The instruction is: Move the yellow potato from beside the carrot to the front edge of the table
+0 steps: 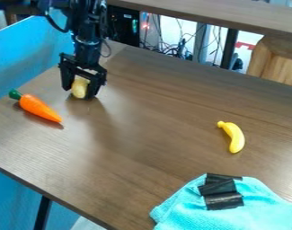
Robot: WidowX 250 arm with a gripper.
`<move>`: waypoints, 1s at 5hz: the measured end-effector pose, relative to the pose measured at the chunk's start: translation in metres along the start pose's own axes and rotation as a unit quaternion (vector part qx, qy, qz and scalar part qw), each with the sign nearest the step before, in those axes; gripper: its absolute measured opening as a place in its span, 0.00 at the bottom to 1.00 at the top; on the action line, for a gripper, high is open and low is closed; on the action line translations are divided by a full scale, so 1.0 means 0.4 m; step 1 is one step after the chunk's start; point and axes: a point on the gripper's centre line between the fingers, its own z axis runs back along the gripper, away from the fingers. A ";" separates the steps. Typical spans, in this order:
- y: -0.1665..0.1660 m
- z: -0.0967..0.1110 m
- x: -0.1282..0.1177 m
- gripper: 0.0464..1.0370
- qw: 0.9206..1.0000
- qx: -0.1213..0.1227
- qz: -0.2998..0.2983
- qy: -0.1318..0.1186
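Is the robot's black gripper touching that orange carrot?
Apart. The camera view shows bare brown tabletop between the gripper and the carrot, which lies off to one side, nearer the table's blue-walled edge.

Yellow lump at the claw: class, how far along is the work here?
Looks unfinished: the claw is down at the lump. In hand: that lump, between its two sides; whether it is lifted, I can't tell. Left, if they count: carrot and banana, both lying on the table, apart from the claw.
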 end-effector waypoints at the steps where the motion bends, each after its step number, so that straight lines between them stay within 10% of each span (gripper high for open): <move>1: 0.003 0.002 0.017 0.69 1.000 0.000 0.014 -0.003; 3: -0.031 0.061 -0.036 0.68 0.996 -0.067 0.029 -0.054; 5: -0.089 0.212 -0.219 0.68 0.982 -0.121 0.001 -0.142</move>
